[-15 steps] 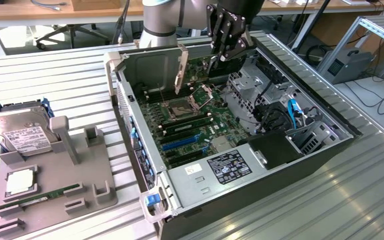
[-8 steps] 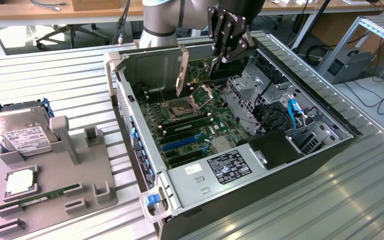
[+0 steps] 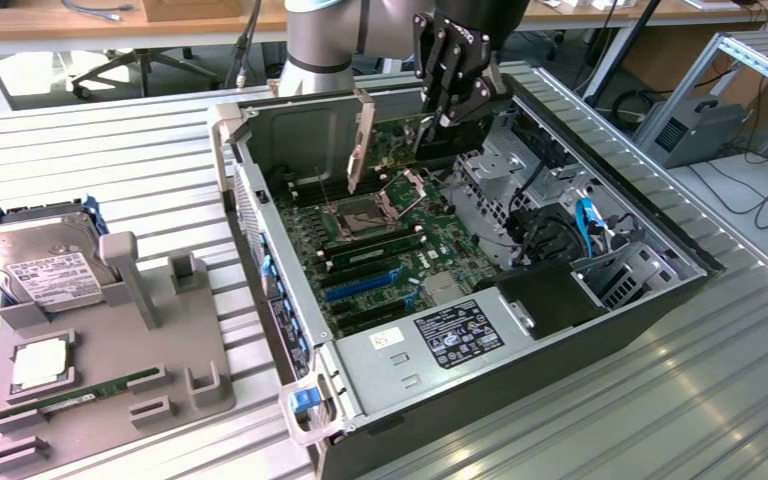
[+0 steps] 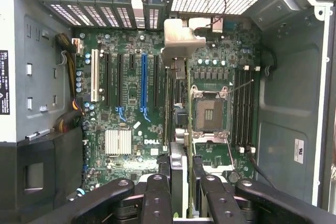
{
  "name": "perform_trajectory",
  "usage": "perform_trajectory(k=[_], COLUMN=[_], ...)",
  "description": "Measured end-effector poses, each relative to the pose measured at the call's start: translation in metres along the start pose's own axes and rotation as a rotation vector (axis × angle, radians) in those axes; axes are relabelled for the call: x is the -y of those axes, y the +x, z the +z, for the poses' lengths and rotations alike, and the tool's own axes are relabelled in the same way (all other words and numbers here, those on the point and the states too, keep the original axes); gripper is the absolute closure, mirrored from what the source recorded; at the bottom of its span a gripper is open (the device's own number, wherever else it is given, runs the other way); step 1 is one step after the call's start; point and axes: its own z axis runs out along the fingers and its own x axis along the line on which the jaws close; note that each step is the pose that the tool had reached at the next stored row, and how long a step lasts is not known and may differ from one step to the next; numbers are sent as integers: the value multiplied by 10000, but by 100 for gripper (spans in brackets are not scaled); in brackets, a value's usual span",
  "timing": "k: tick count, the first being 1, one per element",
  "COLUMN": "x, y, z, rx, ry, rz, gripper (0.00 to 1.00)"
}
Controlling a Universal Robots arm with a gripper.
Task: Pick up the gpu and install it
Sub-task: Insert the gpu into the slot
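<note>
My gripper (image 3: 442, 118) hangs inside the open computer case (image 3: 651, 250), over the far end of the motherboard (image 3: 398, 225). It is shut on the gpu (image 3: 359, 140), a thin dark card held on edge with its beige metal bracket pointing toward the case's rear wall. In the wrist view the gpu (image 4: 178, 51) runs edge-on from the bracket down to between the fingers (image 4: 157, 198) of the gripper (image 4: 181, 195). The card hovers above the board, between the CPU socket (image 4: 210, 111) and the expansion slots; the blue slot (image 4: 143, 82) lies just beside it.
A grey parts tray (image 3: 157, 370) at the exterior view's left holds a hard drive (image 3: 37, 265), a CPU chip (image 3: 40, 365) and a RAM stick (image 3: 77, 395). Inside the case are the power supply (image 3: 458, 335), drive cages (image 3: 531, 180) and cables (image 3: 584, 225).
</note>
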Motion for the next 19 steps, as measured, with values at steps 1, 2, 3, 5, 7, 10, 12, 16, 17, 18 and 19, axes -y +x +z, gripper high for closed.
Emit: perform_trajectory(k=[1, 2, 3, 5, 7, 10, 12, 16, 17, 18, 19], x=[0, 1, 1, 1, 1, 1, 0, -3, -3, -3, -4], y=[0, 0, 0, 0, 0, 0, 0, 7, 9, 11, 13], z=[0, 0, 0, 1, 3, 3, 3, 10, 10, 9, 9], rx=[1, 1, 1, -1, -7, -4, -7, -4, -5, -5, -6], ry=[0, 0, 0, 7, 20, 32, 32, 32, 32, 32, 32], rz=[-1, -1, 5, 101, 315, 517, 520, 520, 519, 519, 519], gripper=[73, 73, 73, 73, 73, 73, 73, 73, 73, 73, 73])
